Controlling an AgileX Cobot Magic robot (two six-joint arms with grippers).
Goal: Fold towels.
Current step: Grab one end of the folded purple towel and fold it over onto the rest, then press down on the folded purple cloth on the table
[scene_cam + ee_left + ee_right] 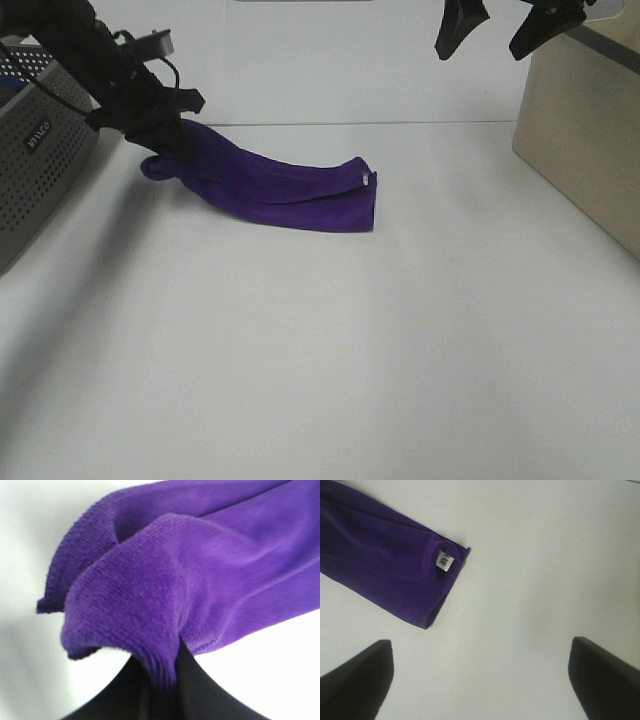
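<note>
A deep purple towel (290,190) lies bunched in a long strip on the white table, its small white tag (366,178) at the right end. My left gripper (168,140) is shut on the towel's left end, which is lifted off the table. In the left wrist view the purple cloth (165,580) is pinched between the black fingers (200,690). My right gripper (495,32) hangs open high at the back right, well clear of the cloth. The right wrist view shows the towel's tagged end (395,565), the tag (443,561) and both spread fingertips (357,680).
A grey perforated basket (35,160) stands at the left edge, next to my left arm. A beige box (590,140) stands at the right edge. The white tabletop (330,350) stretches toward the front.
</note>
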